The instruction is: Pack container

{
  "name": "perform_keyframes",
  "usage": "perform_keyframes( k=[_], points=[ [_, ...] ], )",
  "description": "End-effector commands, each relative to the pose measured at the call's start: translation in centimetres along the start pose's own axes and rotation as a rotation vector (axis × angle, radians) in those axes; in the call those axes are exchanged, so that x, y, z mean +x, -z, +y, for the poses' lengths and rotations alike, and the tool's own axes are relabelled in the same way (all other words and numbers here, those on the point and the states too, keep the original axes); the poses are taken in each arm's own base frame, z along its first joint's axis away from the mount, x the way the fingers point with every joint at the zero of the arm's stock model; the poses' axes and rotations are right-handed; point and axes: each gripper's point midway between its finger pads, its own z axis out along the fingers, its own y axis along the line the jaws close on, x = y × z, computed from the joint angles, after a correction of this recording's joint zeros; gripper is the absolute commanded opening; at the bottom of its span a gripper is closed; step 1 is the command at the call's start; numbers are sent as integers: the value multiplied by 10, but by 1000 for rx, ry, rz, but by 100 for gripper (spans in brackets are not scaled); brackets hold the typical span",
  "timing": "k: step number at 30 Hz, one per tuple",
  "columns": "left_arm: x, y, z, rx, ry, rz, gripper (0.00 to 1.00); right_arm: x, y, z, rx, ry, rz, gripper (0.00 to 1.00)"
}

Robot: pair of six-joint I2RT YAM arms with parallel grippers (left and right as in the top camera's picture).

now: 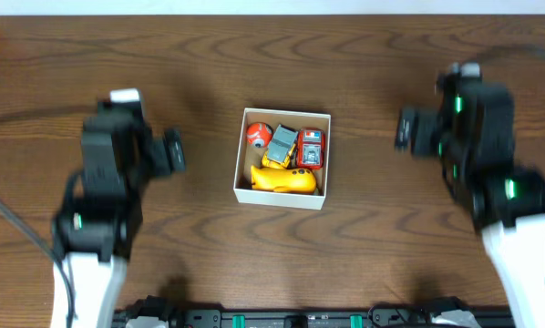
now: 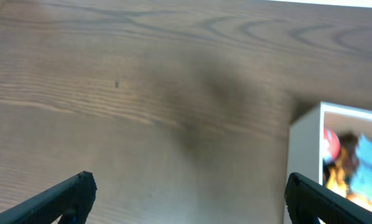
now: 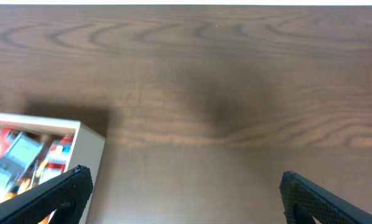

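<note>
The container (image 1: pixel 244 155), a small white cardboard box, sits at the table's middle. It holds a yellow toy animal (image 1: pixel 282 179), a red toy car (image 1: pixel 311 149), a grey and yellow vehicle (image 1: pixel 282 142) and an orange ball (image 1: pixel 258 135). My left gripper (image 1: pixel 173 151) is open and empty, left of the box; its wrist view (image 2: pixel 186 196) shows the box's corner (image 2: pixel 305 149) at right. My right gripper (image 1: pixel 406 128) is open and empty, right of the box; its wrist view (image 3: pixel 183 190) shows the box (image 3: pixel 89 149) at left.
The dark wooden table (image 1: pixel 382 55) runs to a pale strip along its far edge. A black rail with green clips (image 1: pixel 291 319) lies along the near edge.
</note>
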Motion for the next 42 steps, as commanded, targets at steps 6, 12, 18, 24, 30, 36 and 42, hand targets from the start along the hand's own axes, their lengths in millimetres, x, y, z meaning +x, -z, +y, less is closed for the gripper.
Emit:
perform_keyframes(
  k=[6, 12, 18, 24, 30, 36, 42],
  points=[
    [52, 35, -10, 89, -5, -158, 98, 98, 31, -22, 36, -66, -13, 99],
    [65, 48, -4, 89, -2, -172, 98, 126, 35, -25, 17, -70, -32, 99],
    [66, 46, -4, 88, -4, -165, 98, 141, 34, -28, 30, -59, 26, 99],
    [67, 46, -4, 87, -5, -161, 98, 147, 34, -29, 36, -54, 53, 99],
    [68, 45, -4, 86, -6, -153, 98, 150, 34, -30, 38, -52, 62, 99],
    [68, 45, -4, 86, -6, -153, 98, 148, 37, -31, 40, -59, 48, 99],
    [68, 45, -4, 86, -6, -153, 98, 153, 59, -47, 68, -92, -21, 99]
  ],
)
